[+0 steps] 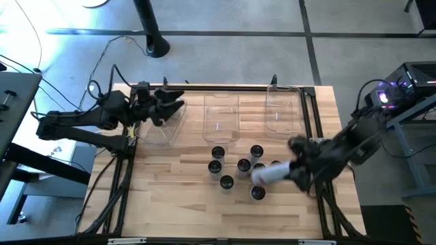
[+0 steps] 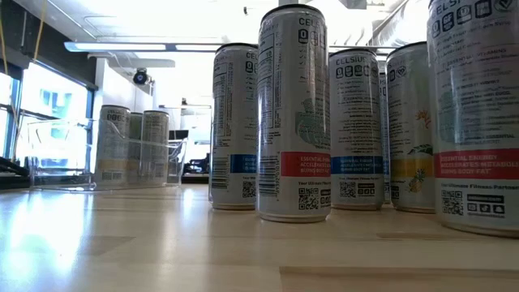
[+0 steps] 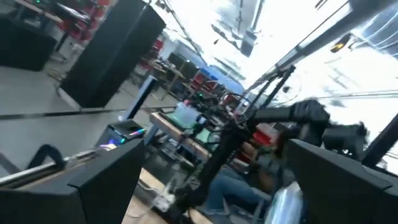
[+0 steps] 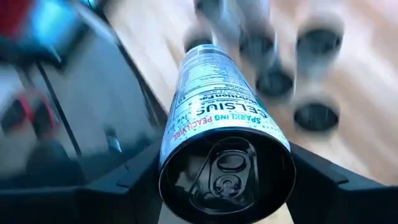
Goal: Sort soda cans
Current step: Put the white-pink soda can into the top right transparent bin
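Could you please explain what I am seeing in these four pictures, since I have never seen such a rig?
Two dark robot arms work at a wooden table. One picture looks straight down, one looks level across the tabletop, and two come from cameras on the arms' wrists. Soda cans stand grouped mid-table, with clear bins behind them; one bin holds a few cans. The right gripper has its jaws closed on a can, tipped on its side. The left gripper is open over the far-left bin.
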